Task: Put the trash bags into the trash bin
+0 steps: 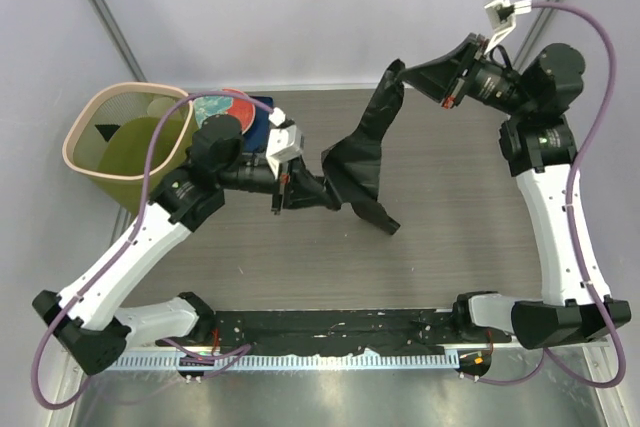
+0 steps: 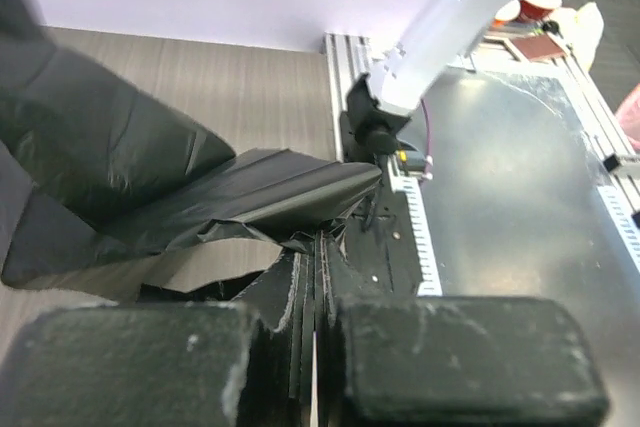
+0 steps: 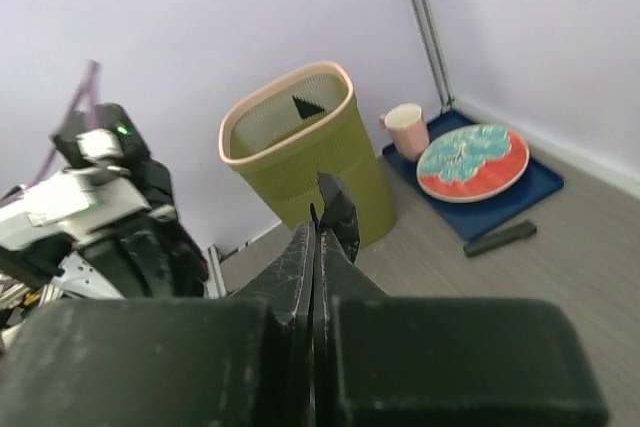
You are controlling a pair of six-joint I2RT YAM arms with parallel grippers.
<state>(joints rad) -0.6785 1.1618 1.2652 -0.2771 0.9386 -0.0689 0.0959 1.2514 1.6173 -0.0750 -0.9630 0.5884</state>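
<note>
Left fingers [image 2: 130, 367] and right fingers [image 3: 470, 362] both clamped on black bag [image 1: 362, 152], over desk [image 1: 460, 207]; bin [image 1: 118, 187] far left

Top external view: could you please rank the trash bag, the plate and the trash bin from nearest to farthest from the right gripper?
1. The trash bag: its top end is pinched in the right gripper, at the back right.
2. The plate: back left, beside the bin.
3. The trash bin: far left, beyond the plate.
</note>
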